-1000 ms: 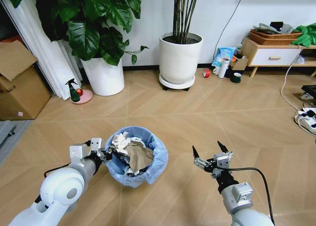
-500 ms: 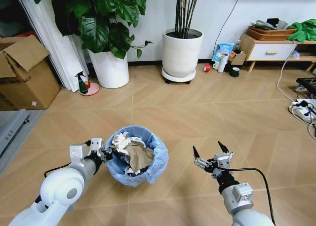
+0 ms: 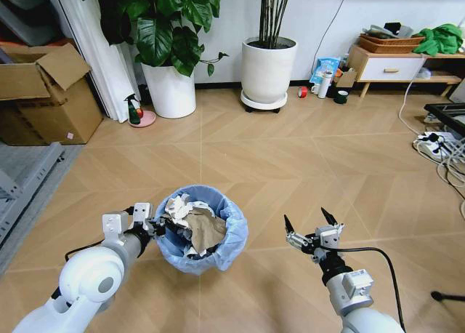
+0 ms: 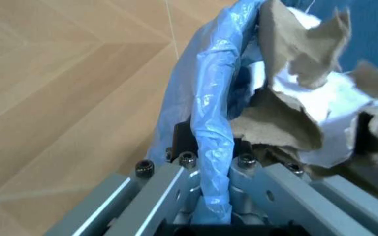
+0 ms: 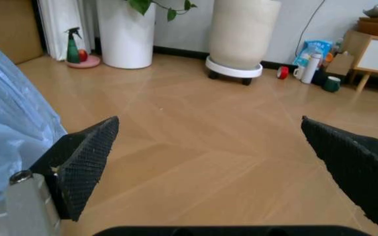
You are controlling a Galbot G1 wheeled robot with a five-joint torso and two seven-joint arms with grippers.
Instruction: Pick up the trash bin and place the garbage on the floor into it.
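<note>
Currently the trash bin [image 3: 202,230] is being held at its rim by the left gripper [image 3: 150,228], whose fingers are being kept clamped onto the light blue bag folded over that rim; in the left wrist view the blue plastic [image 4: 210,132] is being pinched between the two metal fingers [image 4: 169,189]. The bin is being kept low over the chevron parquet floor [image 3: 290,173], though whether it is touching the wood cannot be told. Garbage [image 3: 192,227] is being carried heaped inside the bin, torn brown paper and crumpled white wads rising above its rim.

To the right of the bin, well apart from it, the right gripper [image 3: 310,224] is being held out level above the floor, its dark pointed fingertips [image 3: 287,223] spread wide with nothing between them. In the right wrist view the bin's blue bag [image 5: 8,123] is being seen beside one fingertip [image 5: 87,160].
</note>
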